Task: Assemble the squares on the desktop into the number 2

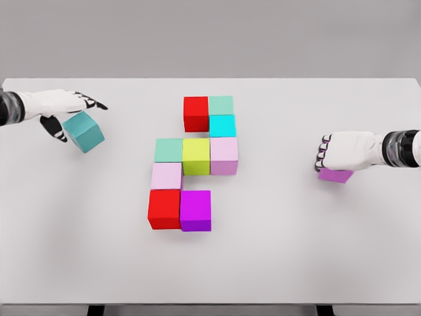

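Observation:
Several coloured cubes form a stepped figure mid-table. A red cube [196, 113] and a mint cube [221, 105] are at the top, with a cyan cube [222, 125] below the mint one. The middle row is a green cube [169, 150], a yellow-green cube [196, 156] and a pale pink cube [223, 155]. Below come a second pale pink cube [166, 176], a second red cube [164, 209] and a magenta cube [195, 210]. My left hand [66, 108] is at the far left, fingers stretched out. A turned teal cube [83, 131] lies between its thumb and fingers. My right hand [339, 151] is curled over a purple cube [335, 176] at the right.
The white table [276, 250] spans the whole width of the view, its front edge along the bottom of the picture. Bare surface lies between each hand and the central figure, and in front of it.

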You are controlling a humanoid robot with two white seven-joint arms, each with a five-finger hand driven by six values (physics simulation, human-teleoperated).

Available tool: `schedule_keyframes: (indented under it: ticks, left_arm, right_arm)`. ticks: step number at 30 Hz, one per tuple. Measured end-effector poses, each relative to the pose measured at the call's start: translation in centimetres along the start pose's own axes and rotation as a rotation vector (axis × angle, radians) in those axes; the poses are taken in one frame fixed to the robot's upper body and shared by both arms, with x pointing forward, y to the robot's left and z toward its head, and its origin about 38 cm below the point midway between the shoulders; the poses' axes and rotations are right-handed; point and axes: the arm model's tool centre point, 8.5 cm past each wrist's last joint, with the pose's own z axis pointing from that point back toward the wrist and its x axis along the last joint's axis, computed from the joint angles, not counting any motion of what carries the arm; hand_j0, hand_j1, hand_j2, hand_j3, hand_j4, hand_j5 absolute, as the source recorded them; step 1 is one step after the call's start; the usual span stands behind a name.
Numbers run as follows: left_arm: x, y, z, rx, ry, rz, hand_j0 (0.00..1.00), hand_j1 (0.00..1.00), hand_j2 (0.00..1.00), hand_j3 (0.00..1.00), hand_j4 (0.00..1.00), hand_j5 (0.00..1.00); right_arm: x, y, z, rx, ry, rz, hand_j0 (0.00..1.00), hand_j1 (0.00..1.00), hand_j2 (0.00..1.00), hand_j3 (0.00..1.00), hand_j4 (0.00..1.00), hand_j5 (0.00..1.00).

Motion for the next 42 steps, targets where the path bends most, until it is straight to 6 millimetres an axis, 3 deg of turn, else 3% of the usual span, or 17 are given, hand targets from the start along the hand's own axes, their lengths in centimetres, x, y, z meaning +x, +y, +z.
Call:
schedule_keyframes:
  ticks: [10,19,27,37,42]
  left_arm:
    - [-0.1,-1.0,-0.8,-0.039,0.018,-0.001,1.0,1.0,1.0,1.0,1.0,1.0]
    - [0.1,-1.1,-1.1,-0.041,0.014,0.0,0.99,0.99,0.99,0.99,0.99,0.99]
    - [0.2,-1.0,-1.1,-0.037,0.009,0.0,0.94,0.94,0.94,0.94,0.94,0.94]
    - [0.2,-1.0,-1.0,-0.035,0.008,0.001,0.66,0.66,0.66,0.66,0.66,0.66]
    - [0.1,-0.9,-0.9,-0.028,0.009,0.008,0.58,0.58,0.58,0.58,0.58,0.58]
  right_arm:
    - [-0.8,-2.4,1.7,-0.167,-0.048,-0.135,0.56,0.56,0.56,0.56,0.56,0.56]
    - [1.7,-6.4,2.7,-0.314,-0.166,-0.136,0.58,0.58,0.58,0.58,0.58,0.58]
    - [4.8,-9.5,-0.3,-0.375,-0.286,-0.105,0.58,0.58,0.58,0.58,0.58,0.58]
    - [7.5,-11.4,-2.7,-0.394,-0.383,-0.08,0.58,0.58,0.58,0.58,0.58,0.58]
    - [8.0,-11.6,-3.0,-0.4,-0.411,-0.091,0.59,0.59,0.59,0.59,0.59,0.59]
